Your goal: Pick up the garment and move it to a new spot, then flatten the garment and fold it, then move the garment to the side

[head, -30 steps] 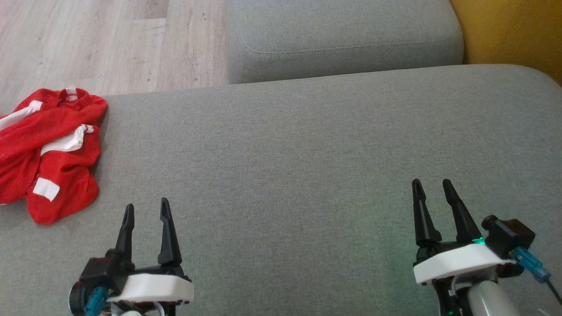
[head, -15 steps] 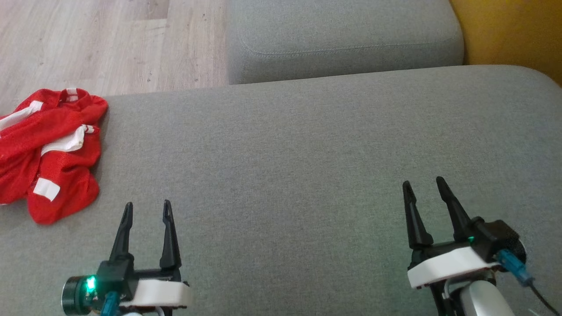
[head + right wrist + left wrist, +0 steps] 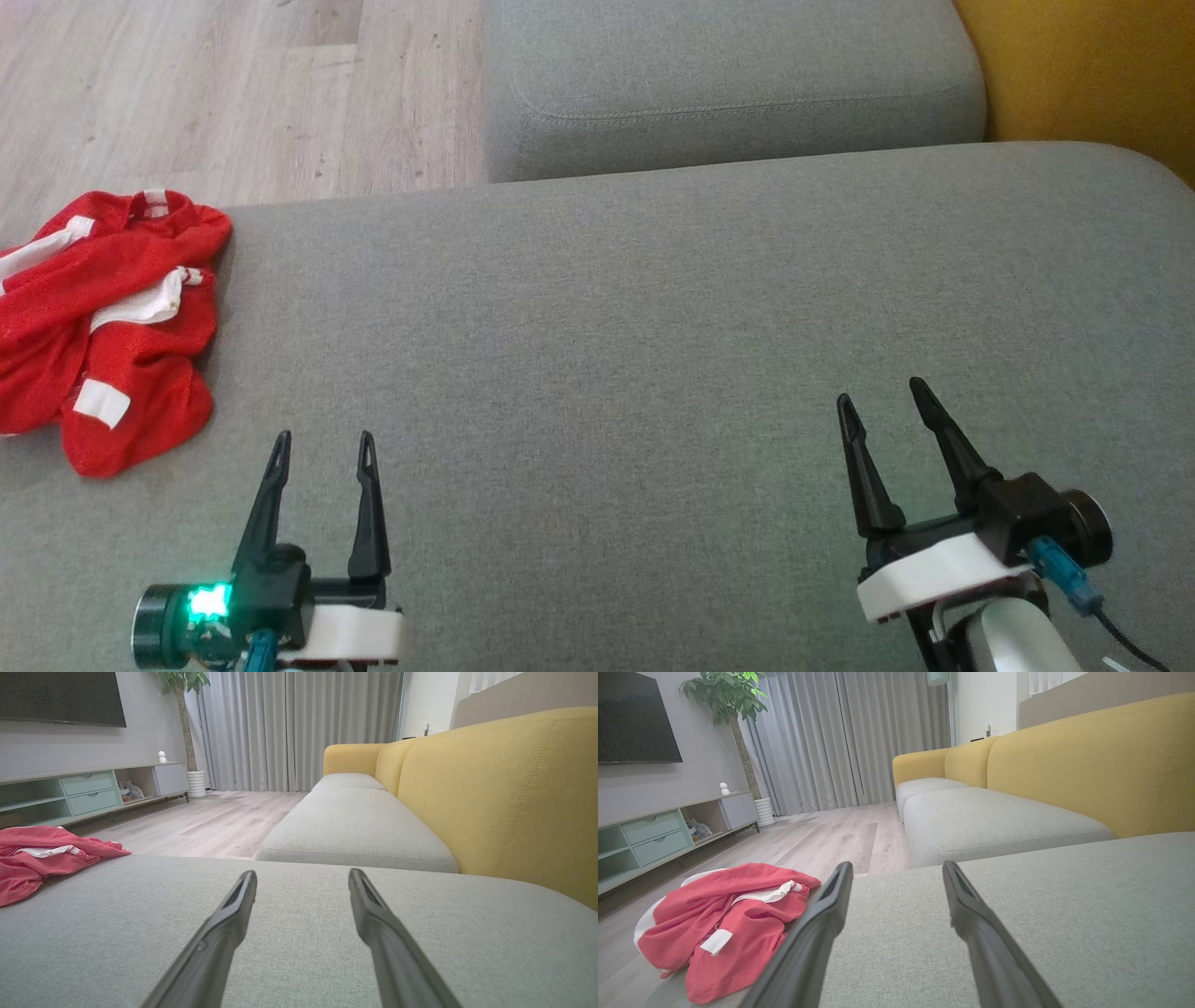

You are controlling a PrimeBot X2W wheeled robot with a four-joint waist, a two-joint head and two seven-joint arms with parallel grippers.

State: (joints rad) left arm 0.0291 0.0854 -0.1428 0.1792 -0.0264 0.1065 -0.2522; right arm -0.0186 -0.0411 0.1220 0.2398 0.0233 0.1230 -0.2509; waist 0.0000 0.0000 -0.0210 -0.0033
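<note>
Grey cushion [image 3: 607, 327] holds the crumpled garment [image 3: 103, 317] at its far-left edge, ungrasped; left gripper [image 3: 324, 437] and right gripper [image 3: 882, 390] hover near with fingers spread, so pickup is the step, calling for a leftward reach.

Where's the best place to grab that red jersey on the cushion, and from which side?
Probably the bunched near lobe of the red jersey, closest to the left gripper. Come from above and from its right, across the bare cushion: the cloth there is piled in thick folds that the open fingers can pinch.
</note>
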